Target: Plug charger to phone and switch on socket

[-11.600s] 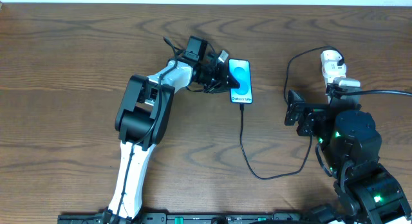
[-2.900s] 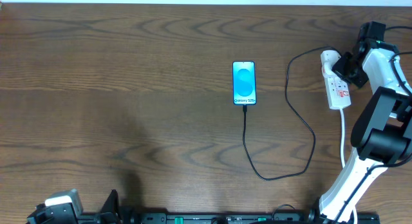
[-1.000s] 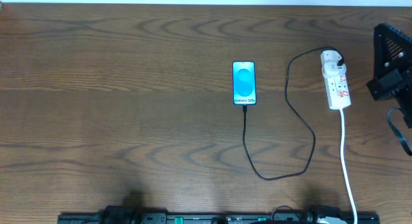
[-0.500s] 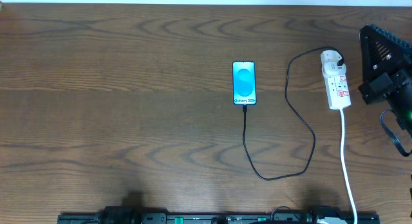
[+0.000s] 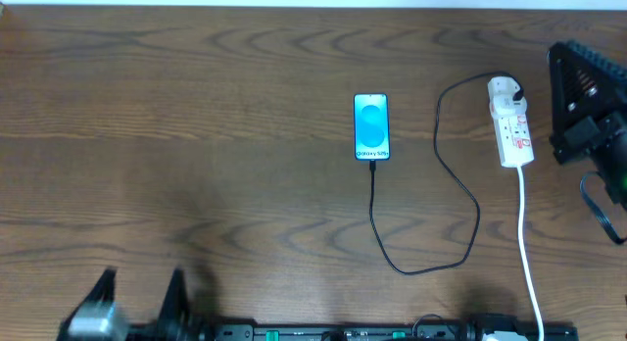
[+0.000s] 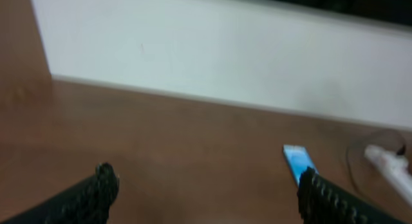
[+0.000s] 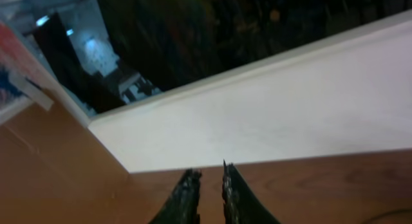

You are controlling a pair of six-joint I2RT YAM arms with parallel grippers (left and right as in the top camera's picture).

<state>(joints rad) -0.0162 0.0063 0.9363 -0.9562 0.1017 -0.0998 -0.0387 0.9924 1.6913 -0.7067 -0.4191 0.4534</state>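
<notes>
The dark brown wooden table [image 5: 196,135] shows a wavy grain under a low satin sheen. The slim rectangular black-edged phone [image 5: 371,125] has a glossy blue-cyan screen. The long white power strip [image 5: 513,135] looks like smooth hard plastic, and the thin black cable [image 5: 421,271] looks matt and rubbery.

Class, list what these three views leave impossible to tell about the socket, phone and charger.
- Socket switch, on or off: too small overhead; blurred, cut by the right edge in left wrist view.
- Charger tip fully in phone: too small overhead.
- Right wrist view: only a bit of the charger's cable shown, camera faces the wall.
</notes>
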